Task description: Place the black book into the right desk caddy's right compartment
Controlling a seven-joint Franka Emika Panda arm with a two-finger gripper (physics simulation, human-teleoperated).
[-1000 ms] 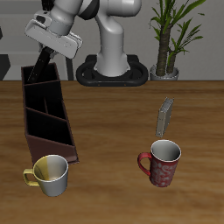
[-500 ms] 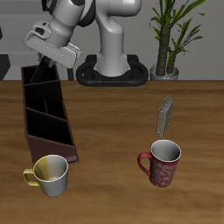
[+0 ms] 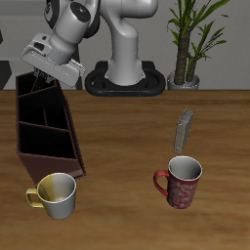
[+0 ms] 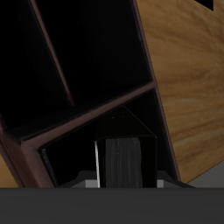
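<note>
Your two-finger gripper (image 3: 39,80) is clamped on the thin black hardcover book (image 4: 121,162), holding it partway down inside the small square end part (image 4: 105,131) of the long reddish-brown wooden caddy (image 3: 44,137) at the worktop's back corner, so go down.

My wooden table (image 3: 127,137) fills most of what I see, its brown grain running across. Behind it a potted plant (image 3: 190,39) stands against a pale grey wall (image 3: 234,39).
</note>
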